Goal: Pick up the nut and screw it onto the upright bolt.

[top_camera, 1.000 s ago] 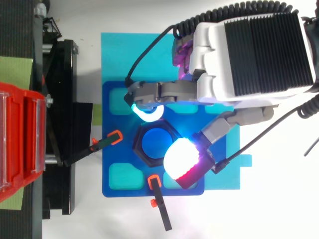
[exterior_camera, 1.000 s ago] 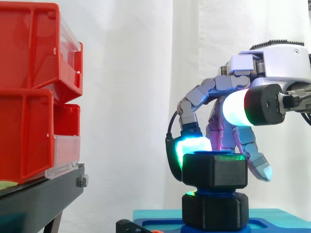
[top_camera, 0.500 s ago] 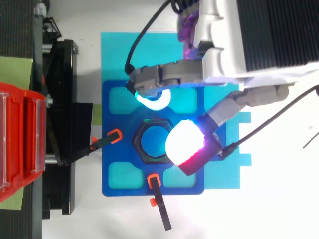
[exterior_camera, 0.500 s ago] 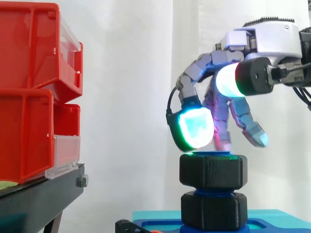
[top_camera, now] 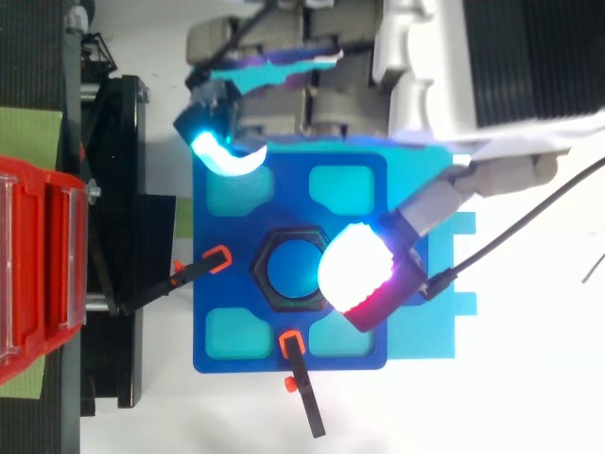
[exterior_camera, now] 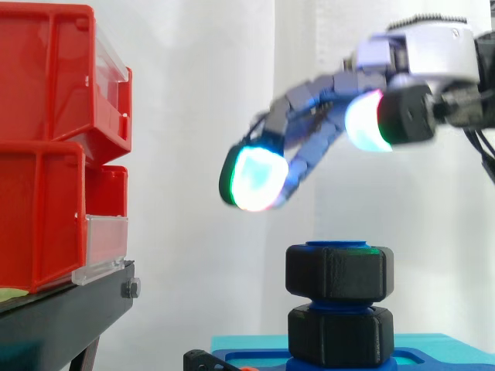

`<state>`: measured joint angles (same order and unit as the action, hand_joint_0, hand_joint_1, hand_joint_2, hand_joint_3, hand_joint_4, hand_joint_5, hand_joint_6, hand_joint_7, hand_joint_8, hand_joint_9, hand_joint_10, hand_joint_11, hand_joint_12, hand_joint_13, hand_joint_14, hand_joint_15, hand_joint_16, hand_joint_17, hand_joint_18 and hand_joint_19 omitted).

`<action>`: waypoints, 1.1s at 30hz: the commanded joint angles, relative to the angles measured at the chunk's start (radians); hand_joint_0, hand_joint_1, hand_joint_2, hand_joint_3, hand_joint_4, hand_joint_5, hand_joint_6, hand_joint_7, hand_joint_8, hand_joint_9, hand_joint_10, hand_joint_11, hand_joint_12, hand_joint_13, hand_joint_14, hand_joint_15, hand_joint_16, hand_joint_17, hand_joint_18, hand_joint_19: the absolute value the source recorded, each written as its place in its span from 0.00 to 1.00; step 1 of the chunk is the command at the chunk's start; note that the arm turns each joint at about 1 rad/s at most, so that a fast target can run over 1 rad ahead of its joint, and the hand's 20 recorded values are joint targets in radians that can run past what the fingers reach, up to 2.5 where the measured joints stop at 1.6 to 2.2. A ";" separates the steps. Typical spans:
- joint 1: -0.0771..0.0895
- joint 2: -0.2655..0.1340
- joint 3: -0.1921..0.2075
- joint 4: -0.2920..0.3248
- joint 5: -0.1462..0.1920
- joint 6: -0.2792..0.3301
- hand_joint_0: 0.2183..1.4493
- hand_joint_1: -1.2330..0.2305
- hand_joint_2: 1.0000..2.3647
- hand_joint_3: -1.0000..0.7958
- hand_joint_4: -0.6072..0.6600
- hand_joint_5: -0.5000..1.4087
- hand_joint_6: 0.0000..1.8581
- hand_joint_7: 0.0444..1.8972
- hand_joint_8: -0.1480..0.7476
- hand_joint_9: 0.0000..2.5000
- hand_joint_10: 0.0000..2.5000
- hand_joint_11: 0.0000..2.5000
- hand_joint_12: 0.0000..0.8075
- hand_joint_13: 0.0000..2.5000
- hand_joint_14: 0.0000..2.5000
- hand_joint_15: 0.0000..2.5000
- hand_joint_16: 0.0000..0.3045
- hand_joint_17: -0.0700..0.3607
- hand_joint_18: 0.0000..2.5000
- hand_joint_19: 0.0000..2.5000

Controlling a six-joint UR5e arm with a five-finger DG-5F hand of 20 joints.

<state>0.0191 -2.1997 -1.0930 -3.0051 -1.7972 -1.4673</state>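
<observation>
Hand hangs above the bolt, clear of it, fingers spread wide and nearly straight, holding nothing. One cyan fingertip reaches left past the nut, thumb pad sits over its right edge in top view. Black hex nut sits on the upright blue bolt, bolt top just showing above it. A second black hex piece sits under it on the blue fixture plate. Red bins stand far left.
</observation>
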 commanded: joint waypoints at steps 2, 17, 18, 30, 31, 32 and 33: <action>0.018 0.000 -0.080 0.098 0.032 0.016 0.22 0.70 0.00 0.28 0.64 0.19 0.27 0.32 0.35 0.18 0.00 0.00 0.34 0.05 0.00 0.00 0.10 0.33 0.00 0.00; 0.067 0.000 -0.091 0.126 0.070 0.055 0.21 0.83 0.00 0.28 0.59 0.16 0.27 0.31 0.34 0.05 0.00 0.00 0.39 0.00 0.00 0.00 0.14 0.38 0.00 0.00; 0.067 0.000 -0.091 0.121 0.071 0.055 0.22 0.83 0.00 0.28 0.61 0.17 0.27 0.33 0.35 0.06 0.00 0.00 0.39 0.00 0.00 0.00 0.14 0.38 0.00 0.00; 0.071 0.000 -0.091 0.066 0.073 0.053 0.23 0.77 0.00 0.28 0.68 0.21 0.27 0.50 0.42 0.20 0.00 0.00 0.36 0.05 0.00 0.00 0.11 0.34 0.00 0.00; 0.071 0.000 -0.091 0.057 0.073 0.051 0.23 0.77 0.00 0.28 0.67 0.21 0.27 0.51 0.42 0.20 0.00 0.00 0.37 0.05 0.00 0.00 0.11 0.34 0.00 0.00; 0.071 0.000 -0.091 0.052 0.073 0.051 0.23 0.77 0.00 0.28 0.68 0.21 0.27 0.52 0.43 0.21 0.00 0.00 0.37 0.06 0.00 0.00 0.11 0.34 0.00 0.00; 0.071 0.000 -0.091 0.045 0.073 0.050 0.23 0.77 0.00 0.28 0.67 0.21 0.27 0.52 0.43 0.21 0.00 0.00 0.37 0.06 0.00 0.00 0.11 0.33 0.00 0.00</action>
<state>0.0907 -2.1998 -1.1842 -2.9410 -1.7242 -1.4151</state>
